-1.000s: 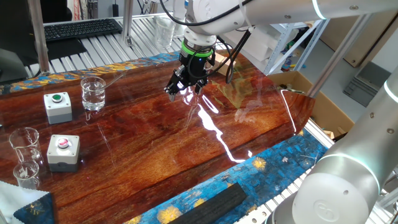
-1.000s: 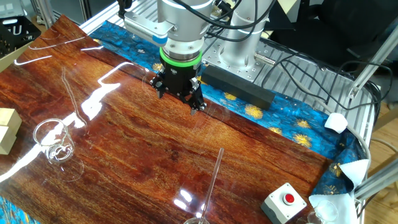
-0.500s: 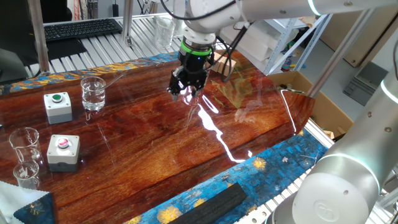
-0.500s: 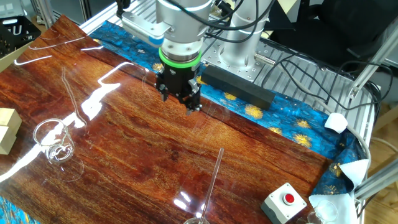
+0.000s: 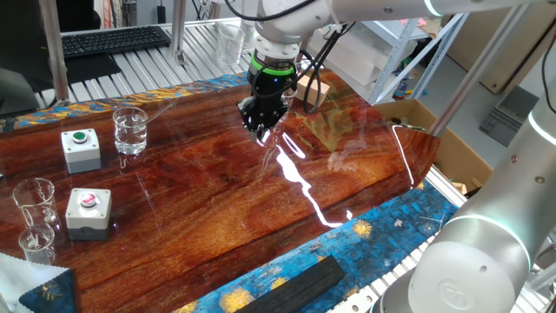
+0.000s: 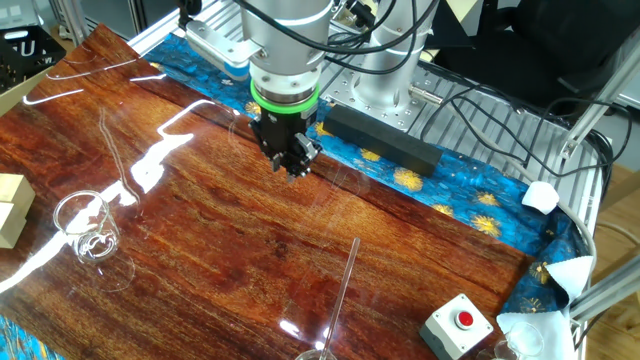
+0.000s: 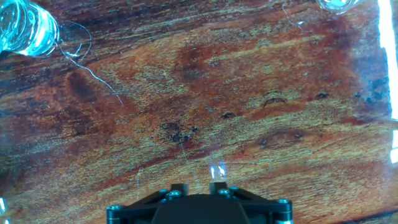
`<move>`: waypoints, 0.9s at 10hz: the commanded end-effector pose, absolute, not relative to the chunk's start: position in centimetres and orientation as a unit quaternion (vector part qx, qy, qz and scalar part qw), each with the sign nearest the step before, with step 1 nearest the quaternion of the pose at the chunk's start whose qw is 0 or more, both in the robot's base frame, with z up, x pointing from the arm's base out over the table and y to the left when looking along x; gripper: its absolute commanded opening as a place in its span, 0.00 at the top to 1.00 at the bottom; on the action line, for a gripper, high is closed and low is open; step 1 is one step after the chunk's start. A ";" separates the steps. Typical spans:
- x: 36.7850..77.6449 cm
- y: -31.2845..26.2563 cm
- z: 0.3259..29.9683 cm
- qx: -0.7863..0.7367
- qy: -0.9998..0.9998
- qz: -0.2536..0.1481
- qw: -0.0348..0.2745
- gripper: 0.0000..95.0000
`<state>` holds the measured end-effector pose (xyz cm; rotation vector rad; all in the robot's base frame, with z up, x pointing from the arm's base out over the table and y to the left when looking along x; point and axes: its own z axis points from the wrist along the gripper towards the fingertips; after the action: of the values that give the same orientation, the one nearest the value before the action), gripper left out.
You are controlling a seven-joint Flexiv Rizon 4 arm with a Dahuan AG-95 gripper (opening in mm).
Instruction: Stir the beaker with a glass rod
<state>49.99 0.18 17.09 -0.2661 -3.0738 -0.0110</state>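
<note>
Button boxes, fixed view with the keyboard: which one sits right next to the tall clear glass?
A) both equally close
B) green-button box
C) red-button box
B: the green-button box stands right beside the tall clear glass, while the red-button box sits clearly farther off, nearer the camera.

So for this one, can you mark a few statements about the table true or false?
1. The tool points down over bare wood of the tabletop. True.
2. The tool is dipped inside the beaker. False: the beaker stands well apart from it, near the table's edge.
3. A clear glass stands beside the green-button box. True.
4. The red-button box sits on the blue cloth. False: it sits on the wood.
5. The keyboard lies on the wooden tabletop. False: it is on the metal bench behind the table.
</note>
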 end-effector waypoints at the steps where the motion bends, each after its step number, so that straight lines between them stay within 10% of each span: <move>1: 49.9 0.4 17.1 -0.091 -0.995 -0.005 0.028 1.00; 9: 49.6 3.0 17.0 -0.149 -0.988 -0.015 0.026 1.00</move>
<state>49.69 3.19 16.86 -0.4669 -3.0543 -0.0447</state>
